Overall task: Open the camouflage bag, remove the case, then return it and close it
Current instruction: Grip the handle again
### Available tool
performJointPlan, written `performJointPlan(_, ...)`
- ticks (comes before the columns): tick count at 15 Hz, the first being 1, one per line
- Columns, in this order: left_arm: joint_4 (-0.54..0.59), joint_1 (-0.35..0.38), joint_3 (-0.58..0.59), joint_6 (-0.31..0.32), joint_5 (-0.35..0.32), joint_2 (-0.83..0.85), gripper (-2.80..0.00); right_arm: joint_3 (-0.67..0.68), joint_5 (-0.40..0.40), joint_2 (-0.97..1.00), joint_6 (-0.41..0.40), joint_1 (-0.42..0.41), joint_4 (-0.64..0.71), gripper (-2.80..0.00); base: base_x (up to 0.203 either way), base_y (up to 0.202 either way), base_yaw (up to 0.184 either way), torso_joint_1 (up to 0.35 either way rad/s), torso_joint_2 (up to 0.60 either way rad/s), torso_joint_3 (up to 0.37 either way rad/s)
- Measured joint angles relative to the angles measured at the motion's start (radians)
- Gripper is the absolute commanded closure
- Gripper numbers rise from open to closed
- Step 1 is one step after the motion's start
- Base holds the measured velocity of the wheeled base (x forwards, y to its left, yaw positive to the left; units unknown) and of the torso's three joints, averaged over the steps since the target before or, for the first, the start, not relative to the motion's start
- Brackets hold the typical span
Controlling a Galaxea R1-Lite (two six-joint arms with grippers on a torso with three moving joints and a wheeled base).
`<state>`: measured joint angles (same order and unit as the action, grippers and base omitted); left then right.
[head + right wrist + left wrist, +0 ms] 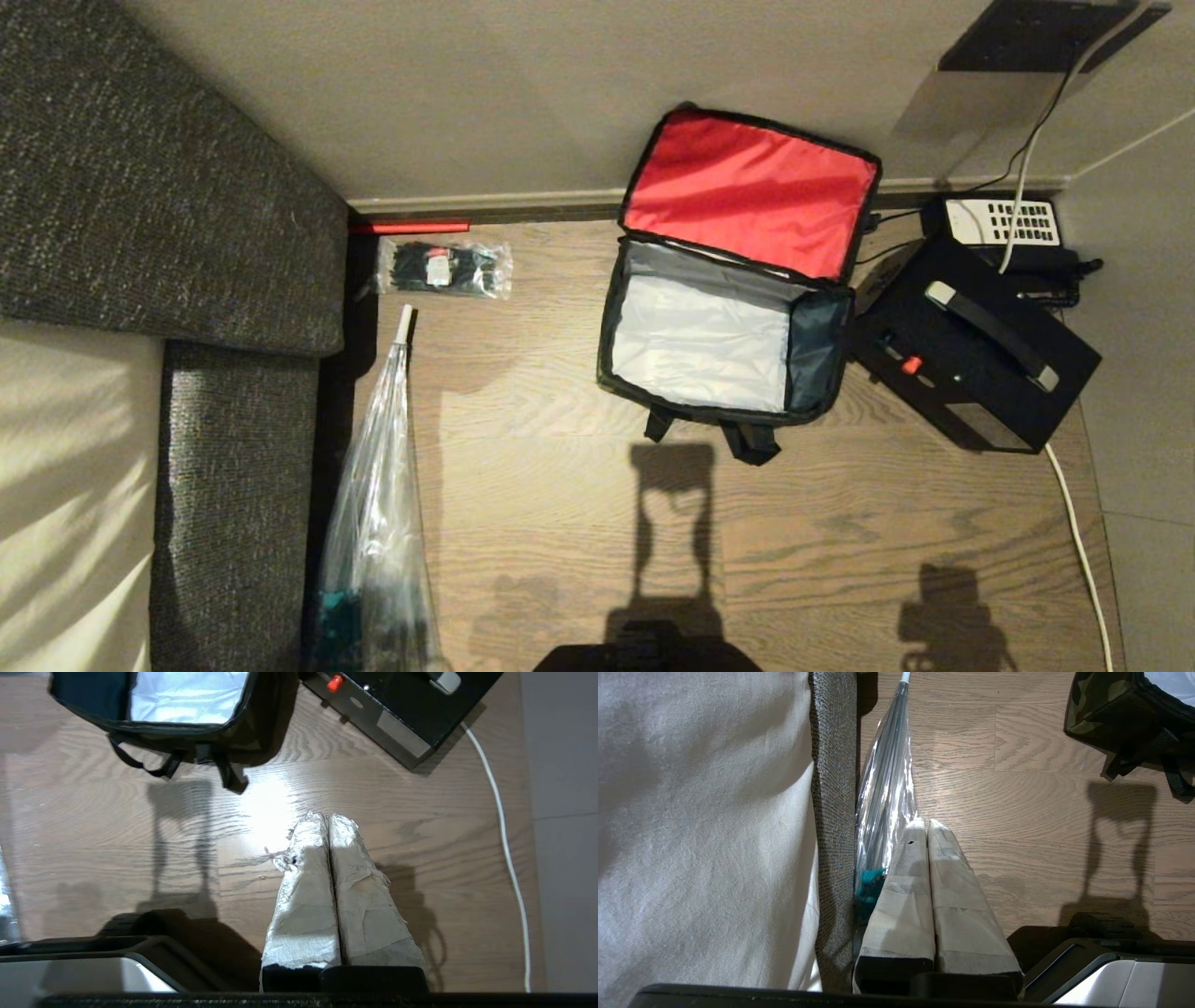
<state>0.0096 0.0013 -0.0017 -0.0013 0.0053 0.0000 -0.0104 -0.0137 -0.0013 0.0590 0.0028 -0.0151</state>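
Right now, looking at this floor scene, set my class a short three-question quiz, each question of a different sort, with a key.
1. True or false: the camouflage bag lies open with its red-lined lid folded back.
2. Where is the case? A) inside the bag B) on the floor beside the bag, outside it C) on the sofa
3. Fill in: the left gripper and right gripper both hang over the floor with fingers ____.

Key: 1 true; 2 B; 3 shut.

red-lined camouflage bag, black case
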Motion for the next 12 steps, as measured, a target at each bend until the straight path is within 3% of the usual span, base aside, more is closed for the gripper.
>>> performJointPlan(3, 0.000, 0.000, 0.000, 0.000, 0.000, 0.000, 0.00, -0.217, 0.013, 0.000, 0.018, 0.000, 0.171, 0.00, 0.000, 0.000, 0.000, 0.000, 0.00, 0.000)
performJointPlan(5, 0.000, 0.000, 0.000, -0.003, 0.000, 0.000, 0.00, -0.441, 0.080, 0.006, 0.047, 0.000, 0.422, 0.00, 0.000, 0.000, 0.000, 0.000, 0.00, 0.000)
performJointPlan(7, 0.001, 0.000, 0.000, 0.001, 0.000, 0.000, 0.00, -0.579, 0.133, 0.076, 0.086, 0.012, 0.612, 0.00, 0.000, 0.000, 0.000, 0.000, 0.00, 0.000)
performJointPlan(9, 0.001, 0.000, 0.000, 0.001, 0.000, 0.000, 0.00, -0.665, 0.145, 0.247, 0.124, 0.029, 0.625, 0.00, 0.000, 0.000, 0.000, 0.000, 0.00, 0.000)
performJointPlan(12, 0.001, 0.000, 0.000, 0.001, 0.000, 0.000, 0.00, -0.822, 0.148, 0.670, 0.212, 0.043, 0.554, 0.00, 0.000, 0.000, 0.000, 0.000, 0.00, 0.000)
